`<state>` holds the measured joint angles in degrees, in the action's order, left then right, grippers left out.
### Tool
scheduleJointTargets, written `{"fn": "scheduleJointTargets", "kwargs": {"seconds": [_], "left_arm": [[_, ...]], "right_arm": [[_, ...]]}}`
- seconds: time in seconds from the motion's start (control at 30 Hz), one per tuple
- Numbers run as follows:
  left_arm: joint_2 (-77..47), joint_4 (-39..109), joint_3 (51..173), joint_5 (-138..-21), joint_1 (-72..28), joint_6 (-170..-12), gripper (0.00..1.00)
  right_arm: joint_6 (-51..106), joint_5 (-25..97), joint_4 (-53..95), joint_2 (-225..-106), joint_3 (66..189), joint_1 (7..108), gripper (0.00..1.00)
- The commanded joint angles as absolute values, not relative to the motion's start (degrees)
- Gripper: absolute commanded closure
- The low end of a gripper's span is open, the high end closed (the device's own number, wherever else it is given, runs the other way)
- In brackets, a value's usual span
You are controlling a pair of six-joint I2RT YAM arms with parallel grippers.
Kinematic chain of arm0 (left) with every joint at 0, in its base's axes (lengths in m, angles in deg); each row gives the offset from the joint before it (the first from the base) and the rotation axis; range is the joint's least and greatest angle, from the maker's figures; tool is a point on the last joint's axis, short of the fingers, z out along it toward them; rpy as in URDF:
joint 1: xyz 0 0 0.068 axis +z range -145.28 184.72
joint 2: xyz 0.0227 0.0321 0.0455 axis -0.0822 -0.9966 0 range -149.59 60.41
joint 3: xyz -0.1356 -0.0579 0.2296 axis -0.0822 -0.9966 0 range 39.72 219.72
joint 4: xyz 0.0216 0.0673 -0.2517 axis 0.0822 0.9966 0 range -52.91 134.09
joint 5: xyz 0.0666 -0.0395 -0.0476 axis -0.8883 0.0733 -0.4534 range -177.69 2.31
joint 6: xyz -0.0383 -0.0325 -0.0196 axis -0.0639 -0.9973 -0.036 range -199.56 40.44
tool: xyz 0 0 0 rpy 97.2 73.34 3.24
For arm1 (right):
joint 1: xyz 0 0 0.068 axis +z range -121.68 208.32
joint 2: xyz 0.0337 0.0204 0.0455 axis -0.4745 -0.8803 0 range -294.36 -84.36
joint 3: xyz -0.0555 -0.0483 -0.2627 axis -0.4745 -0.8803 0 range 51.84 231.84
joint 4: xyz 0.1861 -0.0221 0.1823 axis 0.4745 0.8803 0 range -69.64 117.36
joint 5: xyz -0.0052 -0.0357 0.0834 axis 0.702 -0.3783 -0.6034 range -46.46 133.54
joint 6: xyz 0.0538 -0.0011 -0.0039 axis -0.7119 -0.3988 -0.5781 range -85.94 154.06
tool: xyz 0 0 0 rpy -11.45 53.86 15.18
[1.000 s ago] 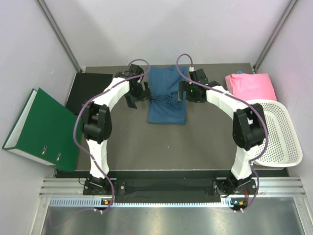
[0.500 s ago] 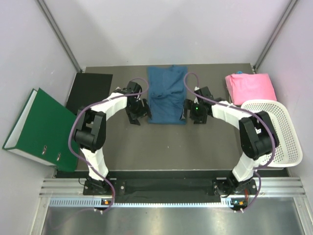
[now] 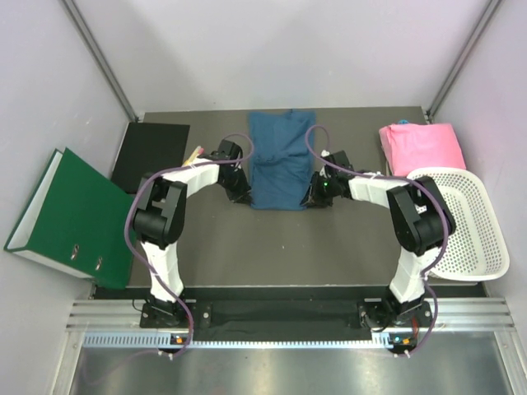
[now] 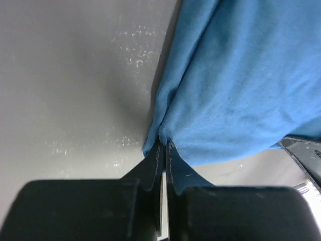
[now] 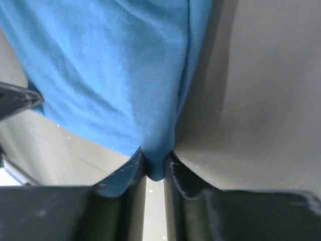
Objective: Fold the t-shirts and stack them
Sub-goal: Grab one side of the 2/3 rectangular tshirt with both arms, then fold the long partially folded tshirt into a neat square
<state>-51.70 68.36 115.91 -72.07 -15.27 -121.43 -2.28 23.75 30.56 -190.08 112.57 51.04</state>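
The teal-blue t-shirt (image 3: 278,160) lies folded lengthwise on the dark table at the back centre. My left gripper (image 3: 244,194) is shut on its near left corner, with blue cloth (image 4: 235,80) pinched between the black fingers (image 4: 153,165). At the near right corner my right gripper (image 3: 314,196) is shut on a bunched fold of the same shirt (image 5: 115,75), which sits between its fingers (image 5: 178,168). The pink t-shirt (image 3: 422,146) lies folded at the back right, away from both grippers.
A white mesh basket (image 3: 469,222) stands at the right edge, next to the pink shirt. A green binder (image 3: 70,216) leans at the left, with a black folder (image 3: 150,155) behind it. Grey walls enclose the table on three sides.
Both grippers came down from the shirt's middle to its near corners and closed on the cloth. The shirt's near edge is still about where it was.
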Motion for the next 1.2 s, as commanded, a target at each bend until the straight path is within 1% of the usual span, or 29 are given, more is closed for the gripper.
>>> {"fn": "scheduleJointTargets", "kwargs": {"seconds": [0.0,0.03,0.13,0.3,0.43,0.6,0.73,0.83,0.97,1.1,1.17], "left_arm": [[-51.92,68.9,117.24,-72.39,-15.59,-120.87,1.0],[-51.57,69.43,116.89,-73.0,-15.59,-120.7,1.0],[-50.16,72.68,115.67,-73.1,-15.59,-121.22,1.0],[-45.77,74.18,109.34,-70.46,-15.94,-123.33,1.0],[-41.11,79.7,105.21,-71.08,-17.43,-123.24,1.0],[-33.29,86.3,103.97,-71.08,-19.01,-123.59,1.0],[-27.84,93.07,107.91,-72.74,-19.28,-124.03,1.0],[-25.46,97.64,114.32,-75.55,-19.28,-123.69,1.0],[-26.94,101.25,124.69,-78.63,-19.28,-122.81,1.0],[-31.34,100.38,135.49,-79.78,-19.1,-121.14,1.0],[-34.41,99.24,138.06,-80.13,-18.93,-120.43,1.0]], "right_arm": [[-2.59,22.53,30.73,-190.71,114.33,51.17,0.9],[-2.41,22.62,31.52,-190.28,114.33,51.18,0.94],[-1.71,22.62,33.98,-187.56,112.93,51.26,0.95],[-1.01,21.57,37.31,-182.72,108.71,51.79,0.96],[-0.57,20.07,40.48,-177.72,105.9,52.58,0.96],[0.57,17.18,47.33,-169.98,104.05,54.34,0.96],[1.54,15.76,54.1,-162.95,105.1,54.87,0.95],[3.65,16.73,59.9,-158.73,110.7,54.87,0.94],[6.98,19.54,63.25,-159.86,118.01,54.43,0.93],[9.8,21.03,61.86,-164.34,123.64,53.46,0.93],[11.47,21.3,60.19,-167.5,126.02,52.94,0.92]]}}
